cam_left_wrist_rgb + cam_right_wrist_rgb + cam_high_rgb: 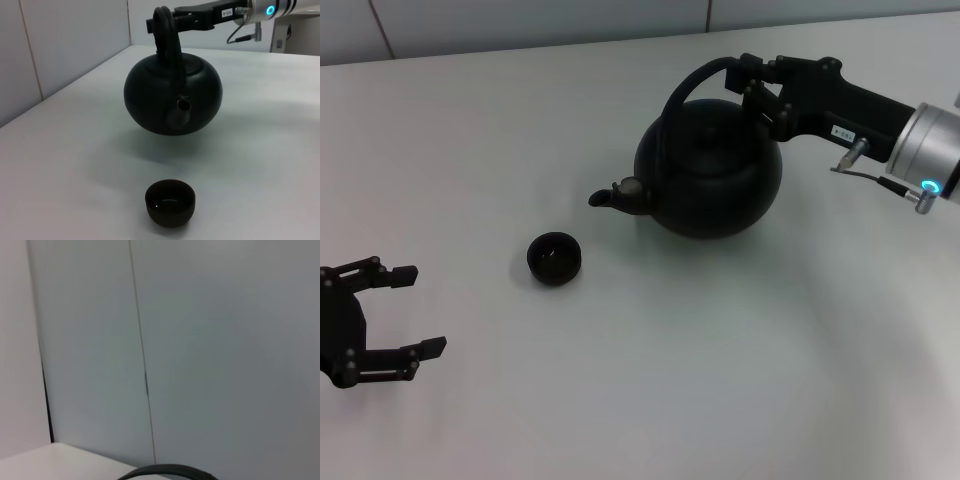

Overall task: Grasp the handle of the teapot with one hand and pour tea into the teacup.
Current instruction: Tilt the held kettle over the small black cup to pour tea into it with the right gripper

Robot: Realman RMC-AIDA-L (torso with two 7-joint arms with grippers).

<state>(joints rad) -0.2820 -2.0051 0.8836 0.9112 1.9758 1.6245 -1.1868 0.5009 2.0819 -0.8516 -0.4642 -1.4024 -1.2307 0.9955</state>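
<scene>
The round black teapot (710, 170) (172, 95) hangs slightly above the white table, its shadow showing beneath it in the left wrist view. My right gripper (752, 85) (160, 22) is shut on the top of the arched handle (695, 85) (167, 35) (170, 471). The spout (615, 195) (183, 105) points toward the small black teacup (554, 258) (170, 202), which stands on the table a short way in front of and below the spout. My left gripper (415, 310) rests open at the near left, apart from both. No tea is visible.
The white table (720, 380) stretches around the pot and cup. A pale panelled wall (75, 45) runs along its far edge and one side. A cable loops off the right wrist (880, 180).
</scene>
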